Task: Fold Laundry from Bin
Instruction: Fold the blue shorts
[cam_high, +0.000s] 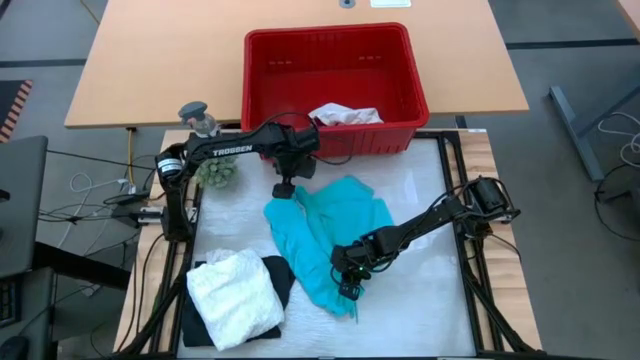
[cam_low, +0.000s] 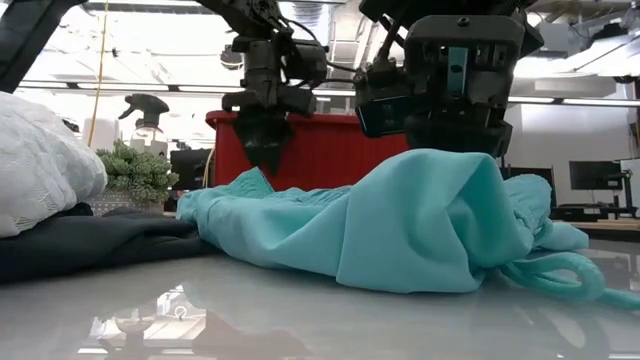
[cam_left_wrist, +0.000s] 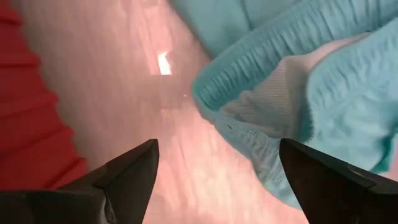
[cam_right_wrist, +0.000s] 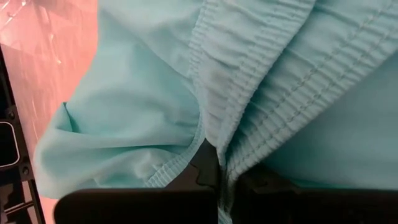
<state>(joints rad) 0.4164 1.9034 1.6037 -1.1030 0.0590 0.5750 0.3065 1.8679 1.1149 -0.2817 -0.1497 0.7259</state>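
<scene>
My left arm reaches in from the table's left edge, elbow bent, wrist turned down. Its gripper (cam_high: 284, 189) hangs well above the tabletop with both fingers (cam_left_wrist: 134, 171) spread wide and nothing between them. My right arm stretches low from the right edge toward the middle, and its gripper (cam_high: 349, 283) is pinched tight on the teal cloth (cam_high: 330, 235).

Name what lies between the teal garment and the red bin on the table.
In the high view, the open left tool hangs over that stretch between teal garment and red bin.
</scene>
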